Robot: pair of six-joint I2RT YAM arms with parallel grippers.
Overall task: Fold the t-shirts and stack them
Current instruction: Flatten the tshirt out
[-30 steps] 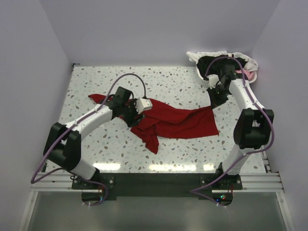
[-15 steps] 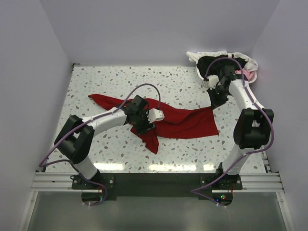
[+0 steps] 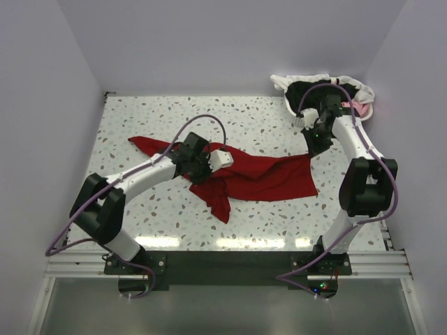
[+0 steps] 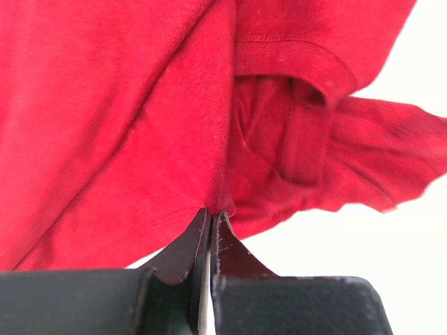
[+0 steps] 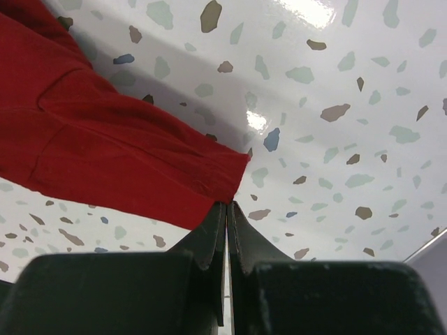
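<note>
A dark red t-shirt (image 3: pixel 262 178) lies crumpled across the middle of the speckled table, one end trailing to the left. My left gripper (image 3: pixel 200 174) sits over its bunched left-centre part. In the left wrist view this gripper (image 4: pixel 213 211) is shut on a pinched fold of the red cloth (image 4: pixel 126 125). My right gripper (image 3: pixel 312 151) is at the shirt's right corner. The right wrist view shows it (image 5: pixel 228 204) shut on the tip of that red corner (image 5: pixel 105 153). Black (image 3: pixel 304 91), white (image 3: pixel 293 79) and pink (image 3: pixel 360 108) t-shirts are heaped at the back right.
A white slotted basket (image 3: pixel 297 119) stands at the back right corner under the heap of garments, just behind my right arm. Walls close in the table on the left, back and right. Bare speckled tabletop (image 3: pixel 244 115) lies behind the red shirt.
My left gripper moved only slightly over the shirt's bunched middle and shut on a fold of cloth. The right arm stayed put.
</note>
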